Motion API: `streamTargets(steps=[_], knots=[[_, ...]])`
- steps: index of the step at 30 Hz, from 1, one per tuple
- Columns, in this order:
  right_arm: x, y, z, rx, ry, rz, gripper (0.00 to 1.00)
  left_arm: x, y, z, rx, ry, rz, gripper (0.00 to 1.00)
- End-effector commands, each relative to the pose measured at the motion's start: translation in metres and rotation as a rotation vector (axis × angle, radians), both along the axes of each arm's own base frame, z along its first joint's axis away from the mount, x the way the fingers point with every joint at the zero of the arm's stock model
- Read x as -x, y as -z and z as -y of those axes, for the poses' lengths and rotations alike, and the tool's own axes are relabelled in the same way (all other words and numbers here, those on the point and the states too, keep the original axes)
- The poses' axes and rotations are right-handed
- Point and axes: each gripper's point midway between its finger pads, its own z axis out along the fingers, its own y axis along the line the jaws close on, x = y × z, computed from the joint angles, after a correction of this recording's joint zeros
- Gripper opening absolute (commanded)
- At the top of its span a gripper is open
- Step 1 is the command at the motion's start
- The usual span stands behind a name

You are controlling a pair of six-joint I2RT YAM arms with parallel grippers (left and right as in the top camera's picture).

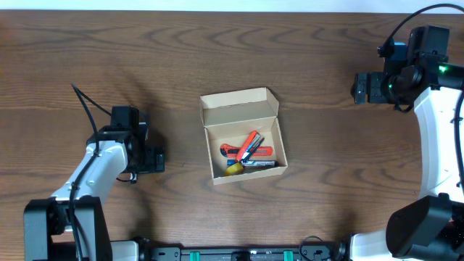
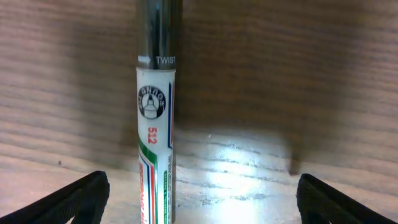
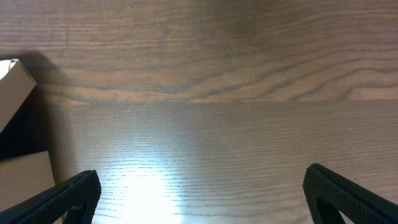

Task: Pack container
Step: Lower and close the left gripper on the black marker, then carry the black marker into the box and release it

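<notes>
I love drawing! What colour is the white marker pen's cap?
The glossy plastic cap is black; left wrist view shows it best.

Dark brown wood-grain table point(image 1: 145, 58), fills all views; glare patch near 6 o'clock in both wrist views. Marker point(image 2: 154, 124) in left wrist view, runs 6 to 12 o'clock across the wood: white barrel, dark cap toward 12, "TWIST" with arrow, round logo, red "512", red and green stripes lower down. Overhead, small tool cluster just at 5 o'clock of centre: orange utility knife point(image 1: 251, 143) angled toward 1 o'clock, yellow piece point(image 1: 233, 170) at its 7 o'clock, silvery pen-like item point(image 1: 261, 164) at its 5 o'clock, lying 3 to 9. Blue bit between, too small to identify.
</notes>
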Motion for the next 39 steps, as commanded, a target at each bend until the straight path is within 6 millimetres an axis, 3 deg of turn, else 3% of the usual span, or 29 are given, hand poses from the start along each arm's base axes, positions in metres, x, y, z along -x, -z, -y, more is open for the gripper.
streamTargets(steps=[1,6,12,16,18,21,24,28,34,39], knots=[[0.000,-0.006,0.000,0.001,-0.012,0.014,0.99,-0.002,0.003,-0.002,-0.003,-0.015,0.008,0.95],[0.000,-0.006,-0.001,0.000,-0.012,0.014,0.99,-0.004,0.013,-0.003,-0.002,-0.021,-0.005,0.95],[0.000,-0.006,-0.001,0.000,-0.013,0.014,0.99,0.007,0.035,-0.002,0.003,-0.021,-0.095,0.95],[0.000,-0.006,0.000,0.001,-0.012,0.014,0.99,0.009,0.038,-0.001,0.007,-0.023,-0.108,0.98],[0.000,-0.006,0.000,0.001,-0.012,0.014,0.99,0.009,0.038,-0.001,0.008,-0.024,-0.108,0.89],[0.000,-0.006,0.000,0.001,-0.012,0.014,0.99,0.009,0.038,-0.001,0.008,-0.024,-0.108,0.64],[0.000,-0.006,0.000,0.001,-0.012,0.015,0.99,0.009,0.038,-0.001,0.008,-0.024,-0.108,0.31],[0.000,-0.006,0.000,0.001,-0.012,0.015,0.99,0.009,0.038,-0.001,0.008,-0.024,-0.108,0.06],[0.000,-0.006,0.000,0.001,-0.012,0.014,0.99,0.011,0.038,0.000,0.018,-0.065,-0.113,0.06],[0.000,-0.006,0.000,0.001,-0.012,0.014,0.99,0.007,0.031,0.024,0.159,-0.053,-0.112,0.06]])
